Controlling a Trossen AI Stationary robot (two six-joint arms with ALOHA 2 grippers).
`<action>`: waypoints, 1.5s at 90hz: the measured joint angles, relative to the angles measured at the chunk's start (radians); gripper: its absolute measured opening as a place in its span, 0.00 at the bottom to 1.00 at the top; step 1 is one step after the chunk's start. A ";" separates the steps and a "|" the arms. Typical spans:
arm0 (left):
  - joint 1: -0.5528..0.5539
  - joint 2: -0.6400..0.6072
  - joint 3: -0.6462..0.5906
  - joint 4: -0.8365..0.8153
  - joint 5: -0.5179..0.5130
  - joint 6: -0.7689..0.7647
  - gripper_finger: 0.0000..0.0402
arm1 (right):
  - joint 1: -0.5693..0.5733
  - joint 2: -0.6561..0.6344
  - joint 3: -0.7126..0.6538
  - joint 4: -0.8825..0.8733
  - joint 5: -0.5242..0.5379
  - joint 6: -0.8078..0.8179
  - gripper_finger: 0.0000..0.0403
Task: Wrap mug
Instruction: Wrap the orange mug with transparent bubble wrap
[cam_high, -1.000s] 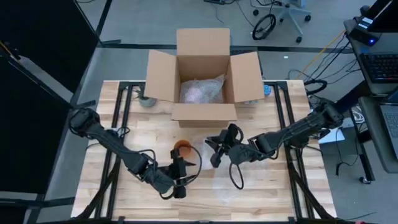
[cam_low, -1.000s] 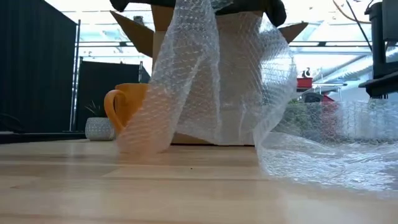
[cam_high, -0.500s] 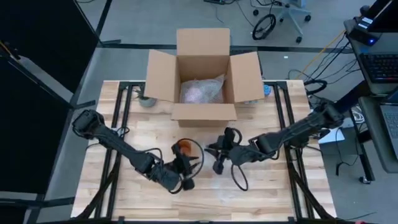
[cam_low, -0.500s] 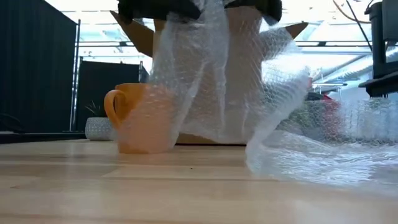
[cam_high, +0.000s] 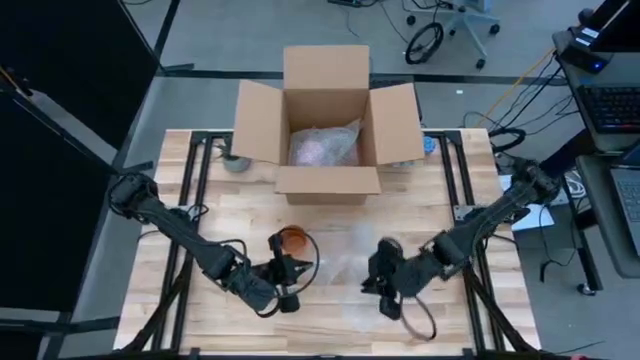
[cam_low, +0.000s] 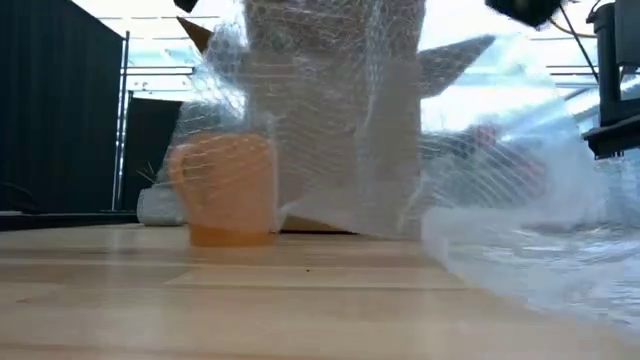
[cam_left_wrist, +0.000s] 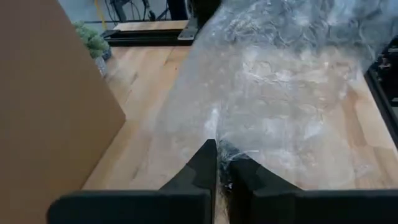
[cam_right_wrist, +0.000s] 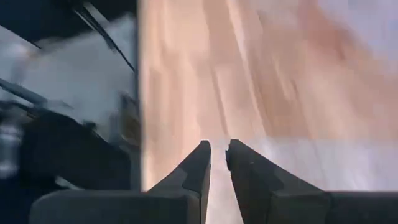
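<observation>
A: Arm poses?

B: Left arm comes in from the table's left edge, reaches low across the wood, left gripper (cam_high: 290, 283) just in front of the orange mug (cam_high: 293, 240), on the near side. Right arm angles in from the right edge, folded down, right gripper (cam_high: 385, 290) low over the table, right of the mug and apart from it.

A: Jaws?

B: Left: fingers (cam_left_wrist: 202, 165) pressed together, pinching an edge of the bubble wrap (cam_left_wrist: 280, 99); wrist view shows the sheet rising straight out of the tips. Right: fingers (cam_right_wrist: 200, 163) nearly closed with a thin gap; the wrist view is blurred, can't tell whether they hold anything.

A: Mug location?

B: Upright on the table (cam_high: 240, 220), centre-left, in front of the cardboard box (cam_high: 325, 120). In the low view the mug (cam_low: 225, 190) sits behind a layer of wrap, handle on the picture's left, orange showing through the plastic.

A: The wrap?

B: Lifted sheet draped over and in front of the mug, hanging from above in the low view (cam_low: 330, 110), trailing to the table on the right. From above, the clear patch (cam_high: 345, 265) lies between the two grippers.

A: Containers?

B: Box open, all four flaps spread, standing at the far middle of the table. Inside is a crumpled bundle of bubble wrap (cam_high: 322, 148). Small potted plant (cam_high: 236, 162) just beside the box's left flap.
</observation>
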 joint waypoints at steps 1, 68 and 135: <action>0.000 -0.001 0.000 -0.001 0.000 0.000 0.00 | 0.005 0.005 -0.003 -0.003 0.001 0.008 0.11; -0.083 -0.003 0.002 -0.110 0.268 0.071 0.00 | 0.168 0.359 -0.011 -0.189 -0.150 0.121 0.11; -0.166 -0.002 0.001 -0.688 0.561 -0.262 0.00 | 0.254 0.127 -0.016 -0.469 0.087 0.440 0.11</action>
